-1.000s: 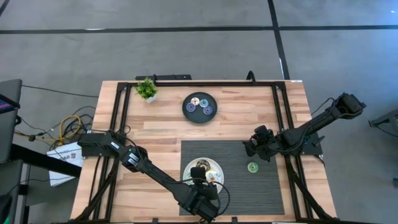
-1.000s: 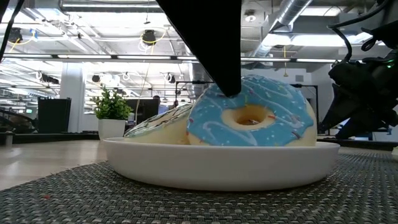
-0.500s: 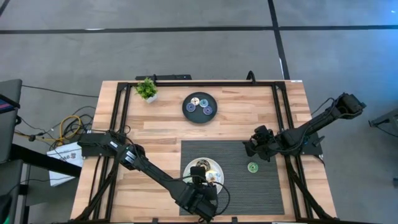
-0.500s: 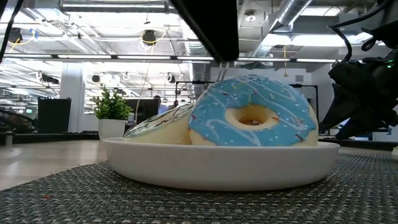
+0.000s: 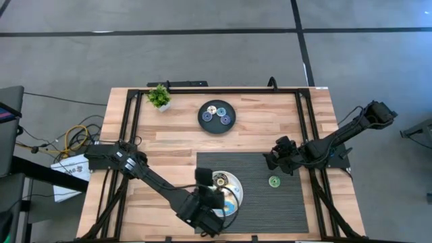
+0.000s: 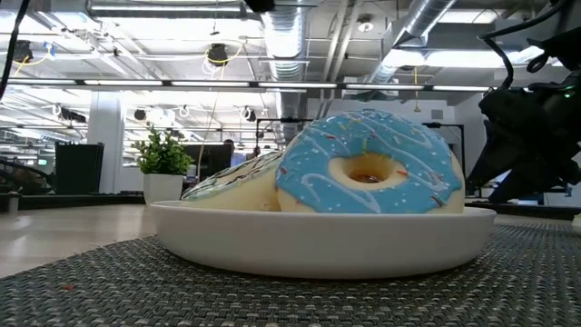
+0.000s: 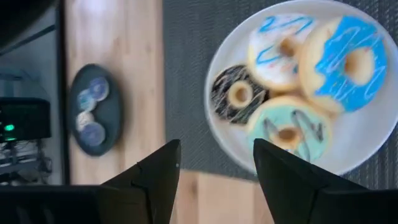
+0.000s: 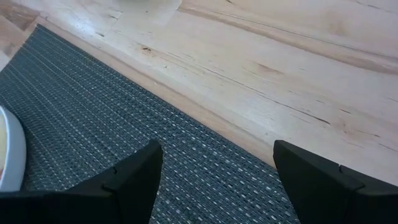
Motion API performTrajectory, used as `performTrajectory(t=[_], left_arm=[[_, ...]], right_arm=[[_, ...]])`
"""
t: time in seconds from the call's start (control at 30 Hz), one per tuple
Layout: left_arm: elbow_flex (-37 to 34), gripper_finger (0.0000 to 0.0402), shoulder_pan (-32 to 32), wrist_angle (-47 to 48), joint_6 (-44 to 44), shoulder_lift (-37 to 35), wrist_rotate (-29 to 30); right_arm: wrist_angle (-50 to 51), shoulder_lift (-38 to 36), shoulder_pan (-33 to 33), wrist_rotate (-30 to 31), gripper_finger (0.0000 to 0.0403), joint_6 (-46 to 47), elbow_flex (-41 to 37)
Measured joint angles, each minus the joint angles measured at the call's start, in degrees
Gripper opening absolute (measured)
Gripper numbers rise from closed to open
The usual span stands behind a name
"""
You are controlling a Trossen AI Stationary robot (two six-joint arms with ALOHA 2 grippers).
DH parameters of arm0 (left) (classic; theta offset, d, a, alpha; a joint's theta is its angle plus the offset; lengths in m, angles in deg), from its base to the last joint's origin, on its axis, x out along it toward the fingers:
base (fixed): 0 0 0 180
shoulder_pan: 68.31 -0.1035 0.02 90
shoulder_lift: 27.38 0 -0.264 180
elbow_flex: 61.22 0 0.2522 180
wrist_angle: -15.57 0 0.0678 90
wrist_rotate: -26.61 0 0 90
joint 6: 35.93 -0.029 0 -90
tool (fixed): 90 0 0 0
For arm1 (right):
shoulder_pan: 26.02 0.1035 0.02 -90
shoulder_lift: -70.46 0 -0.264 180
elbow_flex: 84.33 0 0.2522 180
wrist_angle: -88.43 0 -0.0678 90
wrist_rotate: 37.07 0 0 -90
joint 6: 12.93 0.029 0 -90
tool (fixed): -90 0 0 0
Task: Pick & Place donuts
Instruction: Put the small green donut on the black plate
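A white plate (image 5: 234, 182) on the dark mat holds the larger donuts: a blue one (image 7: 348, 59), a white one with blue stripes (image 7: 280, 43), a brown one (image 7: 236, 93) and a green one (image 7: 286, 124). In the low view the blue donut (image 6: 368, 163) stands tilted with its lower edge in the plate (image 6: 318, 241), leaning on the donut behind it (image 6: 231, 186). My left gripper (image 5: 204, 179) (image 7: 217, 168) hangs open above the plate's left side, holding nothing. My right gripper (image 5: 275, 160) (image 8: 217, 168) waits open over the mat's right part. A green mini donut (image 5: 274, 181) lies on the mat.
A black plate (image 5: 217, 116) with several mini donuts sits at the table's far middle, also in the left wrist view (image 7: 93, 112). A small potted plant (image 5: 159, 96) stands at the far left. Bare wood lies left of the mat (image 5: 256, 202).
My left gripper has risen off the blue donut and out of the low view, drifting toward the table's left edge. The blue donut stays tilted in the white plate.
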Motion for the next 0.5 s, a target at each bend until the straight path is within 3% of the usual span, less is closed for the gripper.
performTrajectory(t=[0.13, 0.23, 0.5], left_arm=[[-4.6, 0.0190, 0.0, -0.5, -0.1, -4.0, 1.1], [-12.2, 0.0170, -0.5, -3.2, -0.5, -7.8, 1.1], [-44.2, 0.0132, -1.8, -23.0, 0.4, -26.4, -0.5]], right_arm=[[-0.4, 0.0, 0.0, -0.1, 0.0297, 0.0, 0.0], [-0.6, 0.0, 0.4, -0.1, 0.0297, 1.3, 0.0], [-0.5, 0.0, 1.4, -0.1, 0.0297, 1.9, 0.0]])
